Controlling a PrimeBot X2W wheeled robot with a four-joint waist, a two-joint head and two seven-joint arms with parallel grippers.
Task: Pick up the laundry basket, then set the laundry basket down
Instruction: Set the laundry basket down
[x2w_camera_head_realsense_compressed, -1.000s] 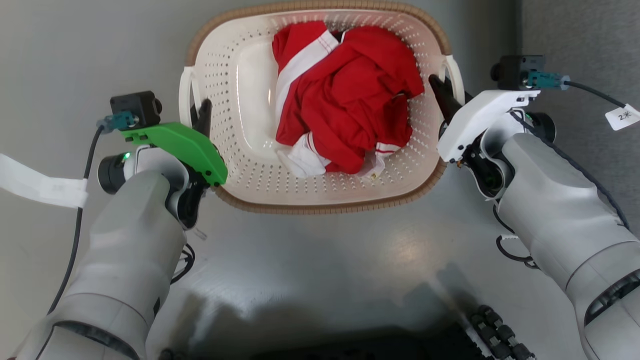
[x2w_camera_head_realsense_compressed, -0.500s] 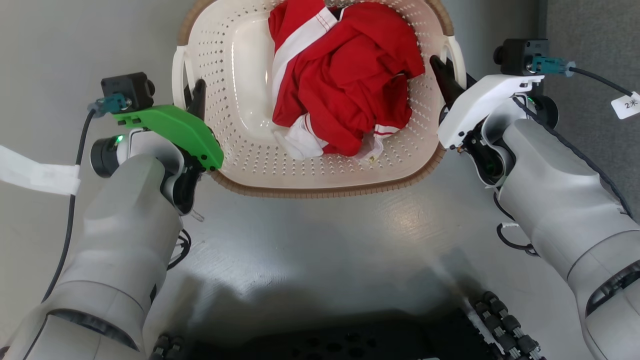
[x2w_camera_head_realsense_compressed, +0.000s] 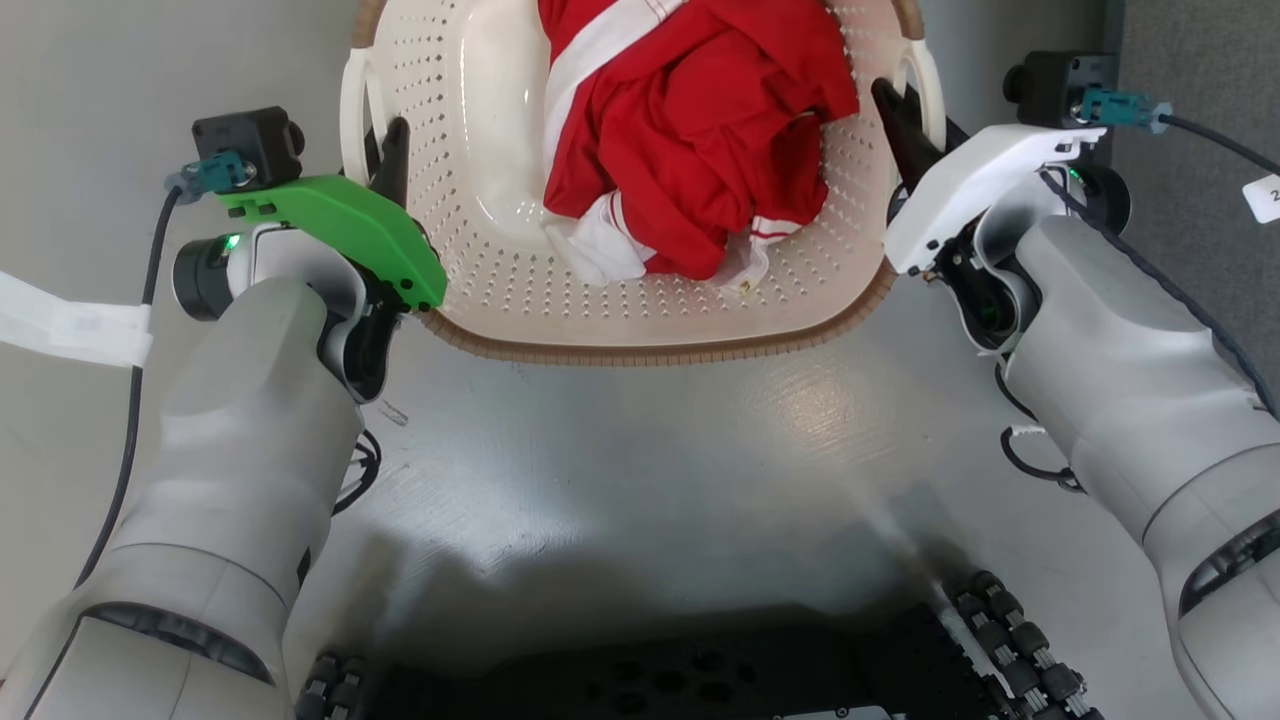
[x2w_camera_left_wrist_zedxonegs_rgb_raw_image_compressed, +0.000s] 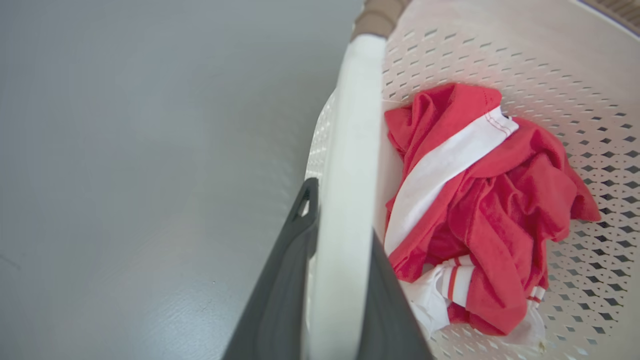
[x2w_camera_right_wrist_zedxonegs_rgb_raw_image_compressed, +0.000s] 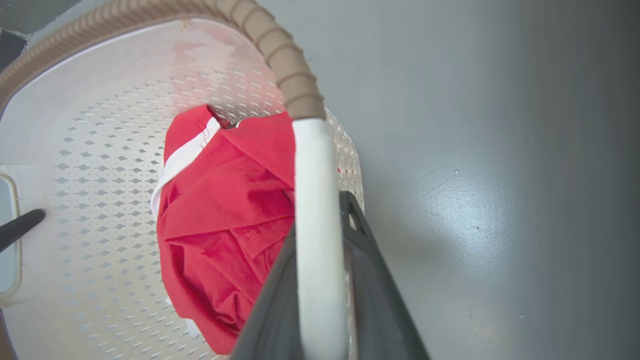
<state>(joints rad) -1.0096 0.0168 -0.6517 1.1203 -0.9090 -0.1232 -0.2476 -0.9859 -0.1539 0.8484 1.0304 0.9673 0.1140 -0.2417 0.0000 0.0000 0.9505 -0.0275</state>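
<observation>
Closest in, the left gripper (x2w_camera_head_realsense_compressed: 385, 150) is clamped across the left handle (x2w_camera_left_wrist_zedxonegs_rgb_raw_image_compressed: 350, 150) and the right gripper (x2w_camera_head_realsense_compressed: 915, 115) across the right handle (x2w_camera_right_wrist_zedxonegs_rgb_raw_image_compressed: 312, 190). Between them, straight ahead over the grey floor (x2w_camera_head_realsense_compressed: 650, 480), lies the laundry basket (x2w_camera_head_realsense_compressed: 620, 350), its long axis running handle to handle and both arms equally near. Red clothes (x2w_camera_head_realsense_compressed: 700, 130) are heaped inside.

One laundry basket (x2w_camera_head_realsense_compressed: 500, 285); two handles (x2w_camera_head_realsense_compressed: 350, 100) (x2w_camera_head_realsense_compressed: 932, 85); one red-and-white clothing heap (x2w_camera_head_realsense_compressed: 700, 130); two arms (x2w_camera_head_realsense_compressed: 250, 460) (x2w_camera_head_realsense_compressed: 1130, 400)
</observation>
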